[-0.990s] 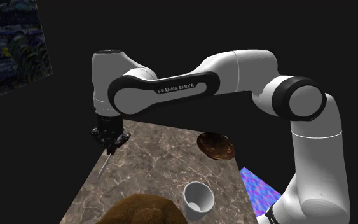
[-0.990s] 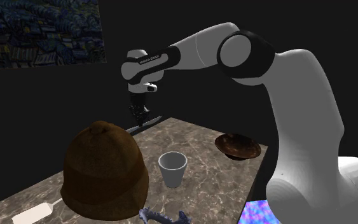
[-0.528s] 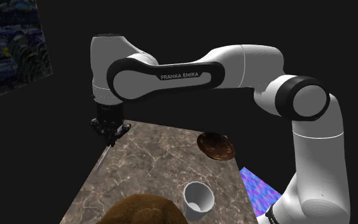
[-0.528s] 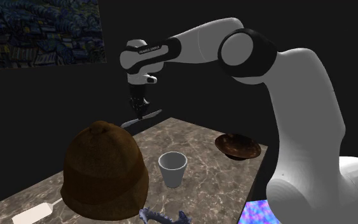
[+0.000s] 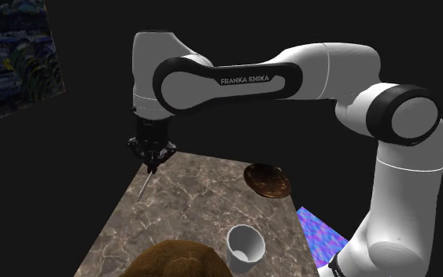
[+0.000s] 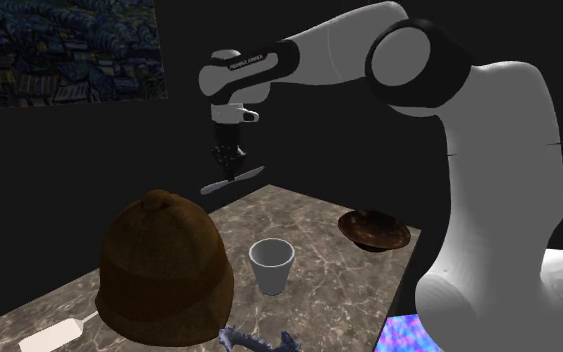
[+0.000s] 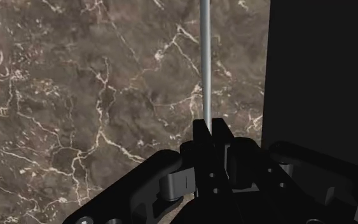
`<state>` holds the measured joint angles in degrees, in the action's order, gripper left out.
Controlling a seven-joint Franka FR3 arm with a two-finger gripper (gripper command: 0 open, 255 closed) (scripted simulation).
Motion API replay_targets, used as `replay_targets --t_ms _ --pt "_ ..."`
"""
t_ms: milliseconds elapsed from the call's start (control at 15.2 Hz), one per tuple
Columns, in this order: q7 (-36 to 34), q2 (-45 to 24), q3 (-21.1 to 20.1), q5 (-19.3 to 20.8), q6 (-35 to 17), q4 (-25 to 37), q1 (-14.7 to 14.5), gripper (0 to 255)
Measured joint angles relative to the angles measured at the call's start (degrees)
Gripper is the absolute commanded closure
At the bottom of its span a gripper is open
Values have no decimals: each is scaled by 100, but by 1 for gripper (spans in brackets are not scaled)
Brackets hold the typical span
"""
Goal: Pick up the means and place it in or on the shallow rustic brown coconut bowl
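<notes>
My black gripper (image 5: 150, 164) hangs over the far end of the marble table (image 5: 188, 206), shut on a thin grey utensil (image 5: 146, 186) that is lifted clear of the surface. In the wrist view the fingers (image 7: 201, 137) clasp the slim grey utensil (image 7: 205, 63), which runs straight out past their tips. In the second exterior view the gripper (image 6: 231, 172) holds the utensil (image 6: 231, 181) in the air, slanted. The shallow brown bowl (image 5: 268, 181) sits at the table's edge toward the arm's base, also seen as the bowl (image 6: 374, 230) in the second exterior view.
A white cup (image 5: 245, 244) stands mid-table, next to a big brown dome-shaped object (image 6: 164, 265). A white flat tool (image 6: 54, 335) and a bluish spiky thing (image 6: 259, 342) lie at the near end. A painting (image 6: 64, 50) hangs on the dark wall.
The gripper has risen with the grey utensil and shifted toward the shoulder view's right, nearer the bowl's side. The utensil's tip now hangs above the table.
</notes>
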<state>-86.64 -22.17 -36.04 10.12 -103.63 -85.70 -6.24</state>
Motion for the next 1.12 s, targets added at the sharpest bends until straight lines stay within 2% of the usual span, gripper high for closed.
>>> replay_targets --t_ms 330,528,726,1122 --pt "681 1208 -40 -692 -422 -1445 748 255" --pt "1200 1945 51 -1148 -531 -2168 1073 255" --pt "1757 2664 247 -1573 -596 -2855 1281 255" --pt "2704 3779 778 -2063 -478 -3808 1456 255"
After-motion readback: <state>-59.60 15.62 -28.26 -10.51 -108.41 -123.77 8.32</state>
